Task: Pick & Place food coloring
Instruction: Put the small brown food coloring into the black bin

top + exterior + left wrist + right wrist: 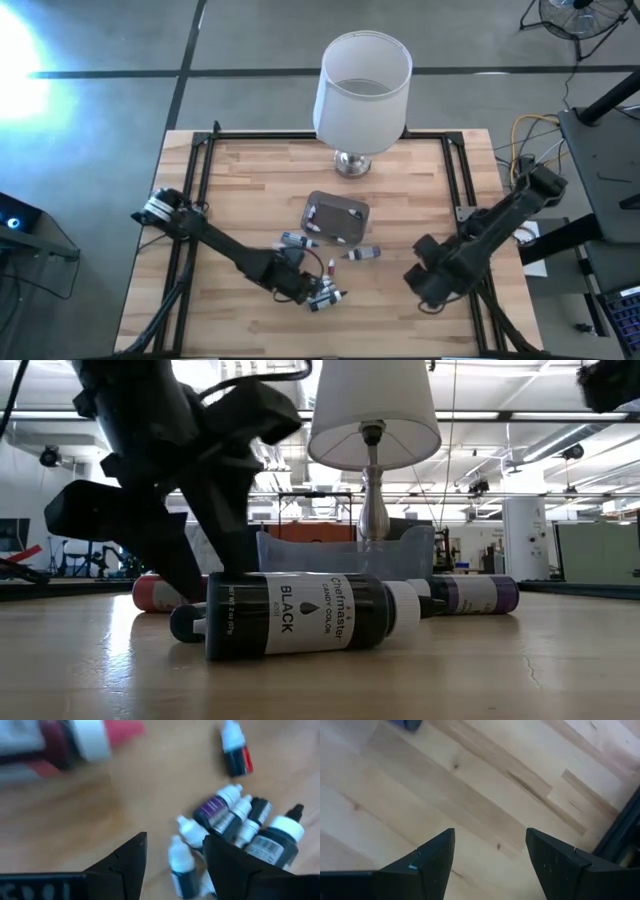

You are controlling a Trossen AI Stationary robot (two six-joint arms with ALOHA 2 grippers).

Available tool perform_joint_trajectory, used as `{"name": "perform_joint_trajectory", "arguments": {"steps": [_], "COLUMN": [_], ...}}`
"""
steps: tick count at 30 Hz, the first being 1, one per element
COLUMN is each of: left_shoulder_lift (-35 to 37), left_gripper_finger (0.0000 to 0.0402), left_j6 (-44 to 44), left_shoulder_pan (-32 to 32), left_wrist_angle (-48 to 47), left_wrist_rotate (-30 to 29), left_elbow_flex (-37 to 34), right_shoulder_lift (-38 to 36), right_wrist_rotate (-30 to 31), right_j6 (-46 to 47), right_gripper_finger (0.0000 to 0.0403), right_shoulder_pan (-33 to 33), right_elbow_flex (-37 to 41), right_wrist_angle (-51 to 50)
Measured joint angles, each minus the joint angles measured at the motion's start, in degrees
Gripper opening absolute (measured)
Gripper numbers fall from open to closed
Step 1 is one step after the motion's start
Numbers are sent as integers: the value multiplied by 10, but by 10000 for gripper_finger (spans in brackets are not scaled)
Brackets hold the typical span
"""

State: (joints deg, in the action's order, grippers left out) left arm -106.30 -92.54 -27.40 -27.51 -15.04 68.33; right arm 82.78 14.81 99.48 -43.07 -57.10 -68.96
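Observation:
Several tiny food coloring bottles lie on their sides in a cluster [328, 297] near the table's near edge. In the left wrist view the cluster [235, 820] shows white caps and dark or purple bodies. My left gripper [316, 288] is open and low over it, with one small white-capped bottle [181, 865] between its fingers [175, 845]. The low view shows a bottle labelled BLACK [310, 615] lying in front of that gripper [200, 550]. Single bottles lie apart [295, 240] [362, 254]. My right gripper [425, 285] is open [490, 845] over bare wood. My left gripper comes slanting down over the cluster. One finger [225, 860] stands in front of the bottles on that side, and I cannot tell whether it touches them. The bottle between the fingers lies on the table.
A small greyish tub [335, 218] sits mid-table, and a lamp with a white shade [362, 85] stands at the far edge. A black frame [200, 160] borders the tabletop. Bare wood lies on the left part of the table and around the right gripper.

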Motion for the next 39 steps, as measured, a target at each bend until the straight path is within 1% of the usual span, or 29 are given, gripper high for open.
{"name": "perform_joint_trajectory", "arguments": {"steps": [4, 9, 12, 18, 24, 26, 28, 30, 36, 39], "left_shoulder_lift": [-26, -41, -46, -53, -54, -52, -51, -47, -18, -11], "left_gripper_finger": [172, 172, 172, 172, 172, 172, 172, 172, 172, 172], "left_j6": [-9, -4, -1, -3, -46, -44, -18, 35, 251, 402], "left_shoulder_pan": [-1, -1, 2, 4, 6, 5, 3, 3, 3, 2], "left_wrist_angle": [-9, -81, -105, -101, -101, -100, -102, -105, -113, -112], "left_wrist_rotate": [23, 24, 23, 31, 52, 55, 61, 63, 62, 78], "left_elbow_flex": [33, 66, 71, 71, 70, 70, 70, 70, 70, 73], "right_shoulder_lift": [-53, -86, -87, -71, -56, -53, -52, -50, -50, -50], "right_wrist_rotate": [25, 74, 96, 97, 91, 92, 92, 91, 91, 88], "right_j6": [6, 33, 38, 26, 30, 30, 30, 29, 21, 21], "right_gripper_finger": [240, 240, 240, 240, 240, 240, 240, 240, 240, 240], "right_shoulder_pan": [-7, -13, -12, -11, -12, -12, -12, -12, -12, -12], "right_elbow_flex": [36, 50, 49, 50, 50, 50, 50, 51, 52, 52], "right_wrist_angle": [18, 23, 25, 35, 46, 51, 52, 53, 54, 55]}}
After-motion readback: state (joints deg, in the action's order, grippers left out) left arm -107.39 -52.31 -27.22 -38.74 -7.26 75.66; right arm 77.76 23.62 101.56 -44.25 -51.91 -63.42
